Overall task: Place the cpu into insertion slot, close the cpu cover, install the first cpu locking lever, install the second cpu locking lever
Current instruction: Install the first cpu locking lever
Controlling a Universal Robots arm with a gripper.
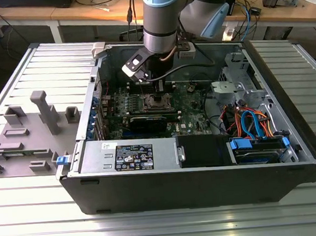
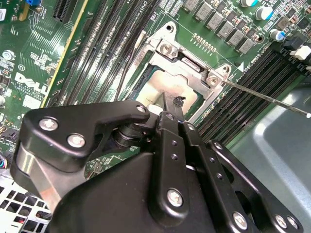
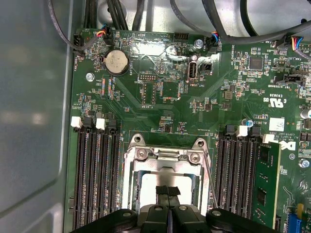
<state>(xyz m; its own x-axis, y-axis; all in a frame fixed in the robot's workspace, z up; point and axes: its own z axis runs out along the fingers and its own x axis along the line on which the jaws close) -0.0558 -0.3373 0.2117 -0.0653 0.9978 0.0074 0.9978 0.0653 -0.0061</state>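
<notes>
1. Exterior view: the arm (image 1: 158,19) reaches from above into an open dark computer case (image 1: 180,187). The case lies on a ribbed metal counter (image 1: 155,222). The gripper (image 1: 156,85) hangs over the middle of the green motherboard (image 1: 192,101).
2. The fingers (image 3: 163,191) are matt black w/ flat narrow tips. They are pressed together w/ only a thin seam btw. them, and nothing is seen gripped.
3. The cpu (image 2: 156,86), a flat square w/ a plain silver-grey top, sits in the insertion slot (image 3: 130,167). The finger tips are right at its top surface; I cannot tell if they touch it.
4. The cpu cover (image 3: 167,156), a thin shiny metal frame w/ a window cut in it, lies around the cpu. I cannot tell if it is fully down.
5. A locking lever (image 2: 265,97), a thin straight steel rod, runs out from one corner of the slot above the long black memory slots (image 2: 248,85).
6. Such slots stand on both sides of the socket; one holds a green memory module (image 3: 267,179).
7. Also on the board is a round silvery coin battery (image 3: 116,62).
8. Grey blocky fixtures (image 1: 45,110) stand on the counter beside the case, at the exterior view's left.
</notes>
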